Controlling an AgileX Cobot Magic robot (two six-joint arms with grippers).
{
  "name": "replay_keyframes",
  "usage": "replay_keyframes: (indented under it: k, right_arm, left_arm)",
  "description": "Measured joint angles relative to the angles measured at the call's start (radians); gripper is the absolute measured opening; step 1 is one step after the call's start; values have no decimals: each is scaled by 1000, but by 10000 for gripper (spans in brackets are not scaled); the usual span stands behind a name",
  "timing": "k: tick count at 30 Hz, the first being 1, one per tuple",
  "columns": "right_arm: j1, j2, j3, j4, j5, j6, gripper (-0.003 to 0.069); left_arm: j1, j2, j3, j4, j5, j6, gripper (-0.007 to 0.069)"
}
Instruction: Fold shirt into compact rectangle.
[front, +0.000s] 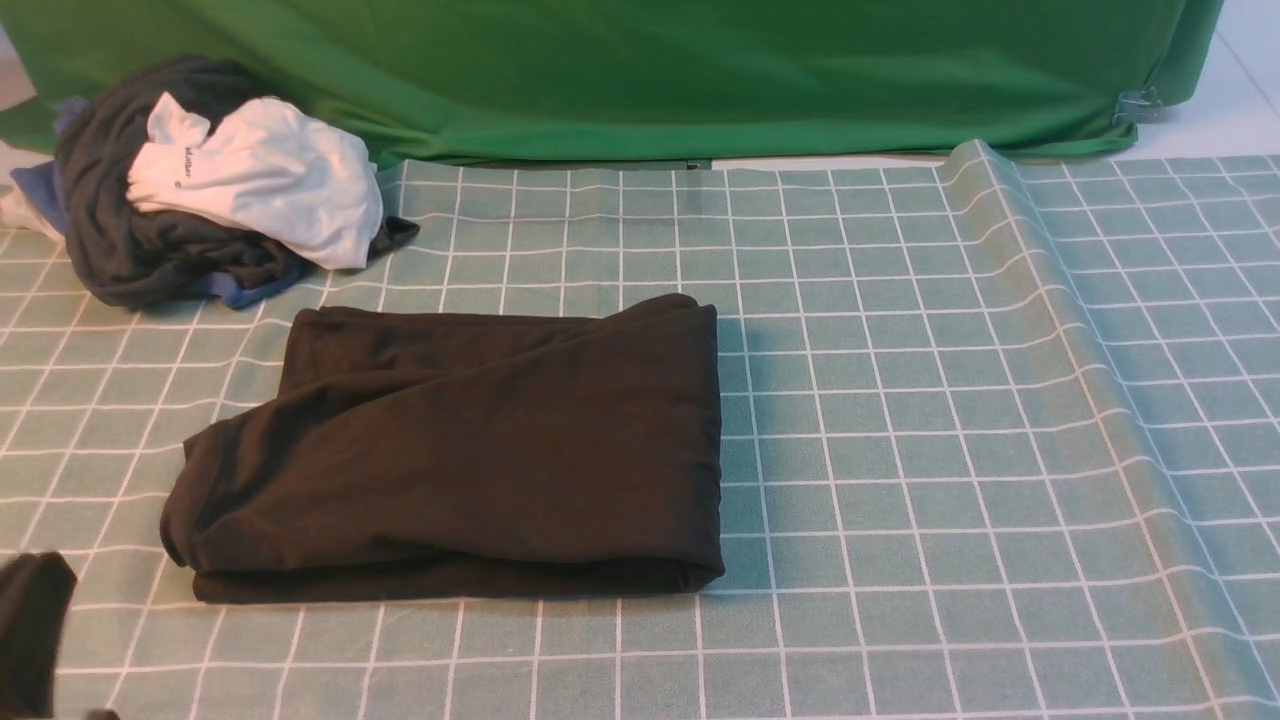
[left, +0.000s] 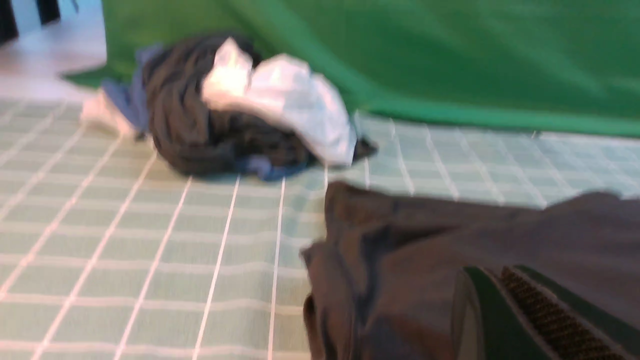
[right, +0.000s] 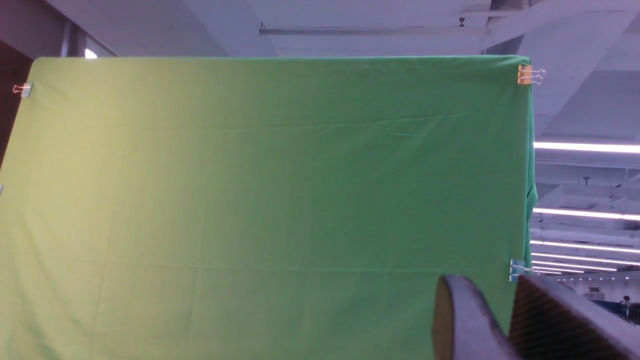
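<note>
The black-brown shirt (front: 470, 450) lies folded into a rough rectangle left of the table's centre, with a thick fold along its near edge and its far left corner askew. No print or neck tag shows. A dark part of my left arm (front: 32, 625) sits at the near left corner, apart from the shirt. In the left wrist view my left gripper (left: 487, 272) is shut, its tips well above the table with no cloth between them. My right gripper (right: 492, 290) is raised toward the backdrop, jaws slightly apart and empty. It is out of the front view.
A pile at the back left holds a dark grey garment (front: 130, 240) with blue edges and a white garment (front: 270, 180) on top. A green backdrop (front: 640, 70) closes the far side. The checked tablecloth has a raised ridge (front: 1040, 290) on the right.
</note>
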Motion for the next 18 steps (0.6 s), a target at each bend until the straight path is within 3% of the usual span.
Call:
replay_keyframes:
  k: [18]
  right_arm:
    - [0, -3, 0, 0, 3, 0, 202]
  left_arm:
    - [-35, -66, 34, -12, 39, 5, 13]
